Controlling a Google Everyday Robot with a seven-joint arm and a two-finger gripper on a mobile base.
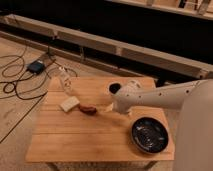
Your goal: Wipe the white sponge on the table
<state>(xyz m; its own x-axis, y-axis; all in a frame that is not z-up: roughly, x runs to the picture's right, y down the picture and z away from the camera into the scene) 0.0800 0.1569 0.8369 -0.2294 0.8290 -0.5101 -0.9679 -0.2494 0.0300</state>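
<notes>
The white sponge (69,104) lies flat on the left part of the light-wood table (75,140). My arm reaches in from the right, low over the table's middle. Its gripper (108,107) hangs just right of a dark reddish-brown oval object (88,109), which lies between the gripper and the sponge. The gripper is open and holds nothing. It is well clear of the sponge, roughly a sponge-length and a half to the right.
A clear slim bottle (65,81) stands near the table's far left corner, behind the sponge. A black bowl (149,135) sits at the front right. Cables and a small blue box (36,66) lie on the floor to the left.
</notes>
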